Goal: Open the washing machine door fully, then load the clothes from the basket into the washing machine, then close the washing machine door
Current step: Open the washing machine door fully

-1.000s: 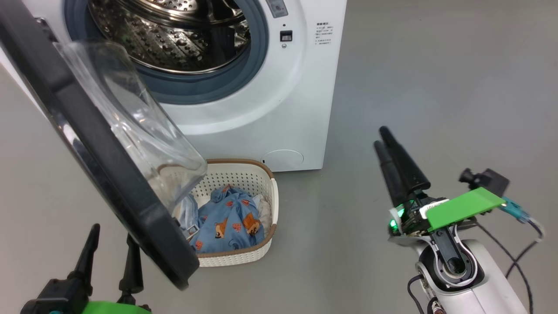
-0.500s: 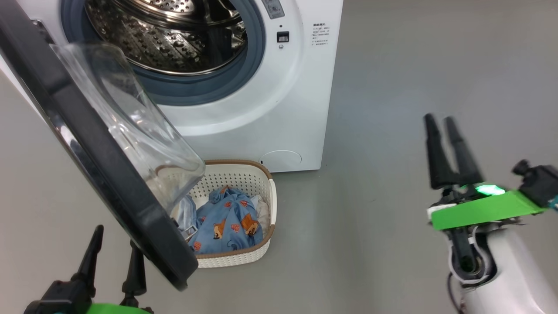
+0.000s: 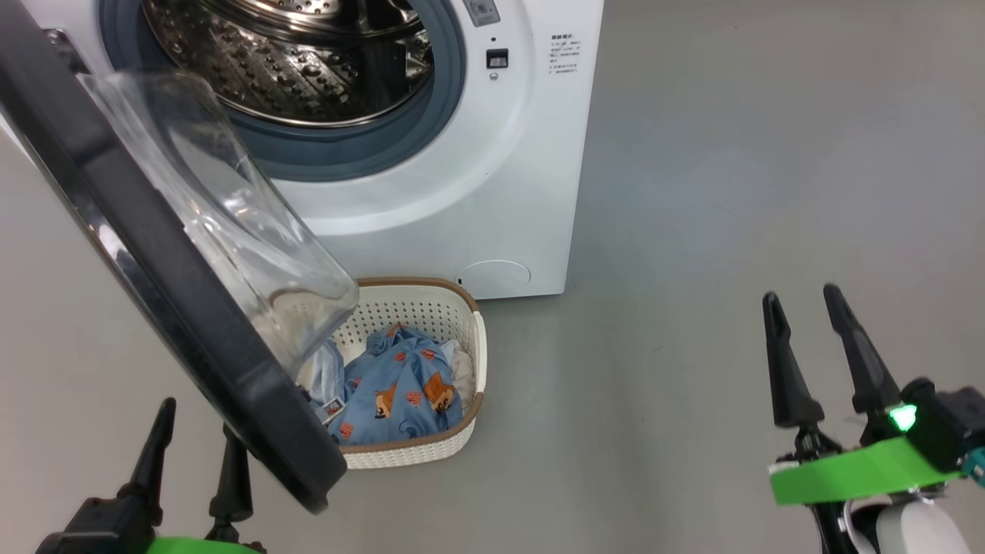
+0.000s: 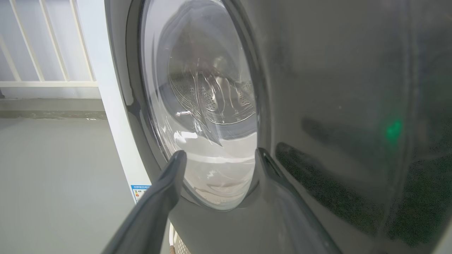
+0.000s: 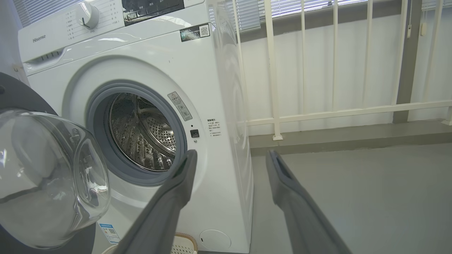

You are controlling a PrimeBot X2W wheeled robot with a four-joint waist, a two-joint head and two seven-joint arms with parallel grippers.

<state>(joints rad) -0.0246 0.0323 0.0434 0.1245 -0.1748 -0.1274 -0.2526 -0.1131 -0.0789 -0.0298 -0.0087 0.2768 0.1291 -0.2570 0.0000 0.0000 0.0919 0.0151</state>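
The washing machine (image 3: 492,200) (image 5: 212,116) stands at the top left with its steel drum (image 3: 292,61) (image 5: 144,134) exposed. Its door (image 3: 146,261) (image 4: 335,106) (image 5: 35,176) hangs swung out toward me, black rim edge-on, clear bowl bulging right. Under the door sits the basket (image 3: 462,362) (image 5: 183,243), holding the blue bear-print clothes (image 3: 400,388) with some white cloth. My left gripper (image 3: 196,442) (image 4: 219,157) is open at the lower left, just behind the door's outer face. My right gripper (image 3: 804,308) (image 5: 229,157) is open and empty over bare floor at the lower right.
Grey floor (image 3: 731,192) stretches right of the machine. In the right wrist view a white railing (image 5: 335,113) and a raised grey kerb (image 5: 353,134) run behind the machine. A round lower hatch (image 3: 496,275) sits just behind the basket.
My right gripper has swung right and down, away from the machine, and stayed open. The left gripper, door and basket keep their places; the camera shifted slightly.
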